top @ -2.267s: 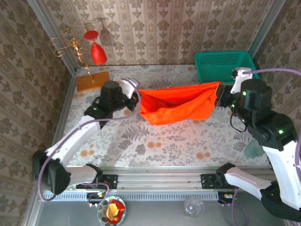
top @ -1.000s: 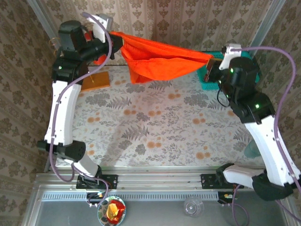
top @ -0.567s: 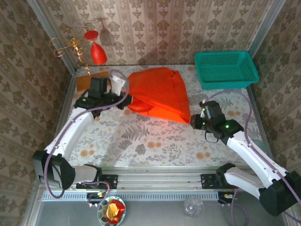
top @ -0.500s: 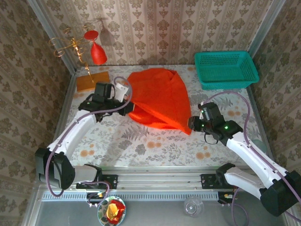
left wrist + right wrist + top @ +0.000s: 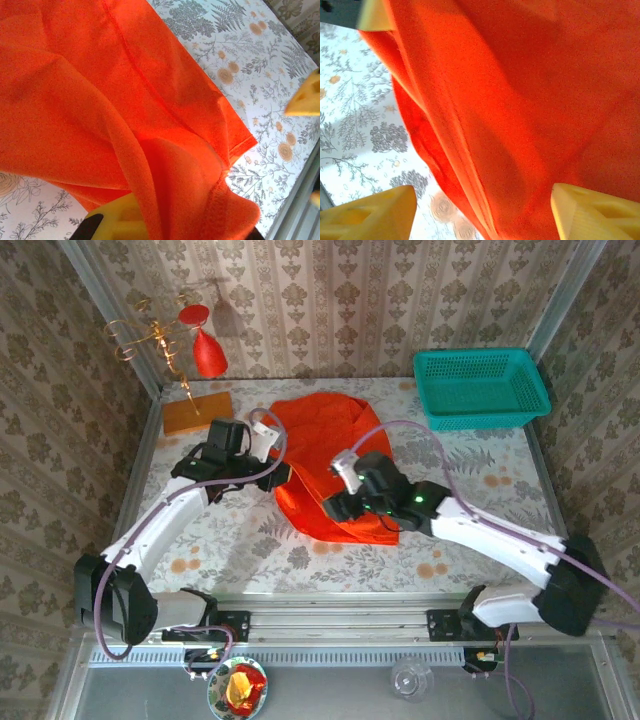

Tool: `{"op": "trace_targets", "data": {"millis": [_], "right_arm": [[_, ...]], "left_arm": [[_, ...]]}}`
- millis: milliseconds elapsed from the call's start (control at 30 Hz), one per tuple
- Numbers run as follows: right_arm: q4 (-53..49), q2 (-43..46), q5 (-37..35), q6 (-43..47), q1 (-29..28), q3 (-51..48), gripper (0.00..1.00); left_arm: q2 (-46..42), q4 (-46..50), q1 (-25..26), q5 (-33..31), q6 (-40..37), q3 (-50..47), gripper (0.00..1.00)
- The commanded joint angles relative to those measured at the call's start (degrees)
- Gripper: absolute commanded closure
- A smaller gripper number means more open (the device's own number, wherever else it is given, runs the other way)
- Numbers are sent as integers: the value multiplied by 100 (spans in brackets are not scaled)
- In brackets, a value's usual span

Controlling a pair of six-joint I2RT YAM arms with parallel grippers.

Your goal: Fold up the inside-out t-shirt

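The orange-red t-shirt (image 5: 330, 450) lies bunched on the floral table (image 5: 480, 490), left of centre. The left gripper (image 5: 280, 472) is clamped on its left edge, while the right gripper (image 5: 480, 202) stands wide apart over the near folds.

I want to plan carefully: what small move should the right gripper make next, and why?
Probably lower the right gripper and close on the fold between its open jaws: the inside-out t-shirt lies bunched, and the left gripper is shut on its left edge.
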State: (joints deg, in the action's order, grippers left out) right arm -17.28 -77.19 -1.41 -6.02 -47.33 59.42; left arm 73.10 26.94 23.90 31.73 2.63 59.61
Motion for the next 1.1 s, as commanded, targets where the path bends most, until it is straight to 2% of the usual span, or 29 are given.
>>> {"op": "trace_targets", "data": {"millis": [0, 133, 233, 333, 433, 567, 600, 733, 867, 967, 1067], "right_arm": [[441, -697, 60, 546, -116, 435, 24], [757, -1401, 111, 382, -177, 685, 23], [890, -1632, -413, 167, -172, 621, 26], [728, -1433, -947, 21, -126, 424, 44], [494, -907, -1104, -141, -12, 151, 60], [294, -47, -1004, -422, 126, -186, 98], [261, 110, -986, -439, 143, -225, 100], [-58, 433, -737, -319, 180, -73, 100], [-369, 573, -444, -291, 195, 170, 100], [-408, 636, -292, -411, 189, 236, 100], [-408, 674, -252, -505, 192, 280, 100]], "left_arm": [[-251, 151, 32, 76, 45, 90, 100], [-382, 193, 32, 15, 48, 66, 100], [-492, 303, 34, -38, 16, 79, 100], [-674, 556, 20, -211, -112, 75, 100], [-876, 731, 31, -438, -238, -57, 100], [-1023, 735, 135, -435, -247, -407, 98], [-1041, 673, 193, -444, -253, -536, 94], [-1033, 277, 884, -626, -323, -893, 67], [-1077, -236, 1709, -1221, -643, -930, 48], [-1013, -591, 2074, -1575, -675, -812, 40], [-831, -830, 2339, -1853, -668, -653, 37]]}}
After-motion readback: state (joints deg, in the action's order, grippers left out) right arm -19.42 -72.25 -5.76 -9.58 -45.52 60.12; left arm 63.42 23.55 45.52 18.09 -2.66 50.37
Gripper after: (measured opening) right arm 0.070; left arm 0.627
